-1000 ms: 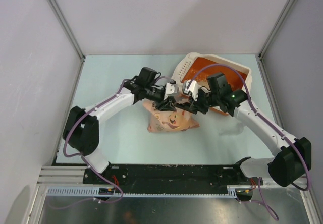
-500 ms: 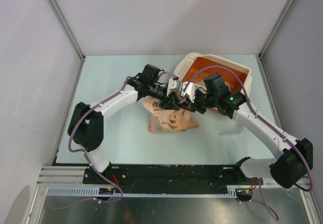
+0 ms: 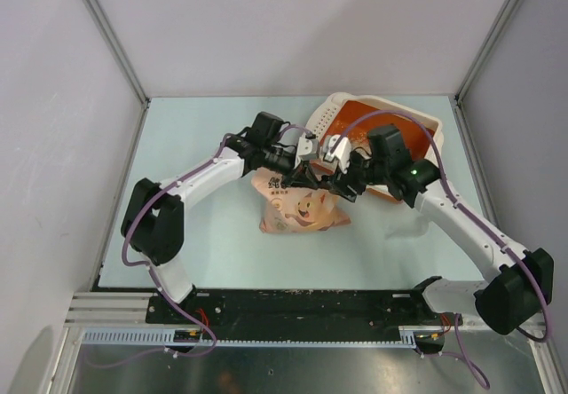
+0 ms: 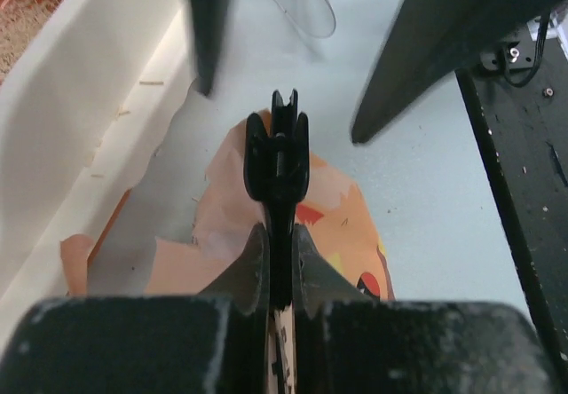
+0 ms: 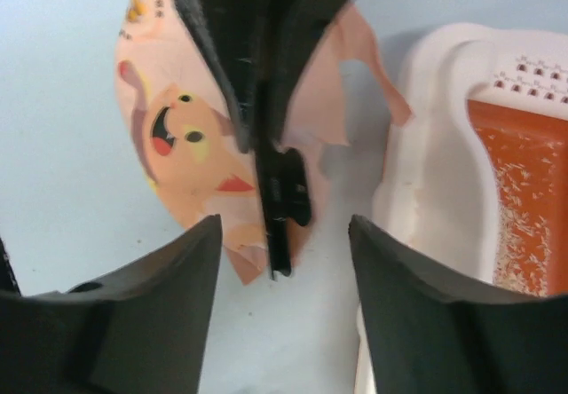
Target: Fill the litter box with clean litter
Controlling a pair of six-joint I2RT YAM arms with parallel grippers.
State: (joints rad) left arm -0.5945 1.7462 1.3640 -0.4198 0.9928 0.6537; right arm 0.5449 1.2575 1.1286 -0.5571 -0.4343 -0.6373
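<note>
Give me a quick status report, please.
Left gripper shut on black tool above pink bag. Right gripper open over bag. Litter box thinly filled. Right arm overhangs box.

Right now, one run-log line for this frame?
left gripper: shut on black tool above pink bag | right gripper: open | pink bag: on table beside litter box | litter: thin scatter in box

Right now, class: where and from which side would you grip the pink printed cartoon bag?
Probably the bag's ragged torn edge beside the cream plastic litter box, from above: it lies flat on the table, so only that flap offers a pinch.
</note>
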